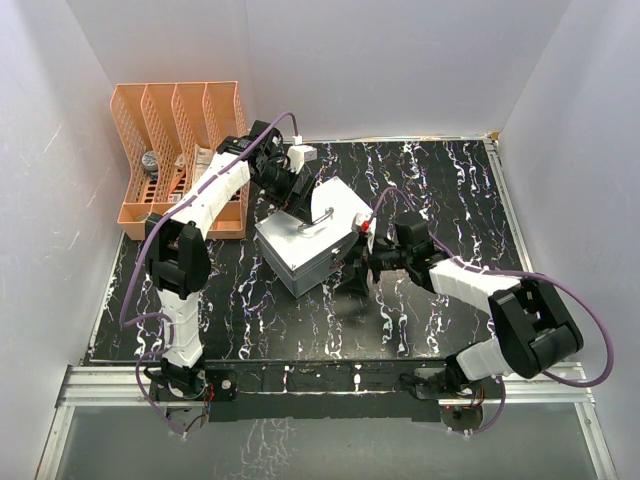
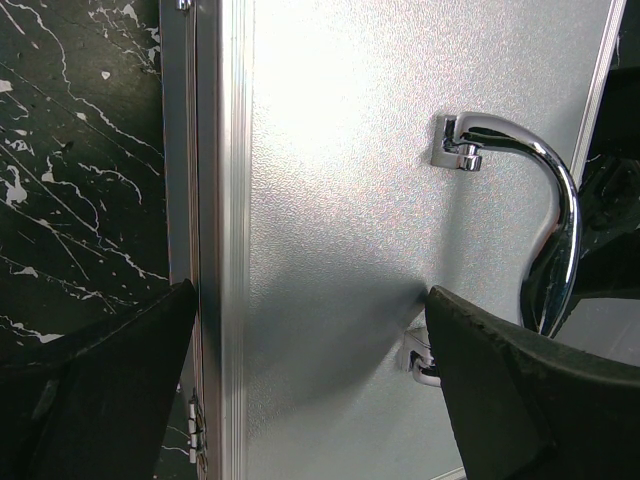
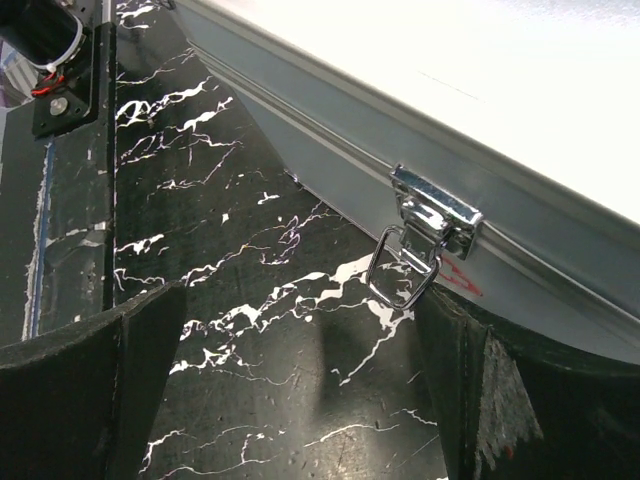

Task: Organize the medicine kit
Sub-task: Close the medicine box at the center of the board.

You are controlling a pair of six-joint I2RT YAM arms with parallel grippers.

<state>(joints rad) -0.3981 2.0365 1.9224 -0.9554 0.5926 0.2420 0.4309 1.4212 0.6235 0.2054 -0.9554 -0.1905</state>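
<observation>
The medicine kit, a grey metal box with its lid down, sits mid-table. Its chrome handle stands up on the lid. My left gripper hovers low over the lid, open wide, one finger at the box's edge and the other finger by the handle's lower mount. From above, the left gripper is over the kit's far side. My right gripper is open above the table beside the kit's front wall. Its right finger is just below the front latch, whose wire loop hangs loose.
An orange slotted file rack holding several small items stands at the back left, next to the left arm. White walls close in the black marbled table on three sides.
</observation>
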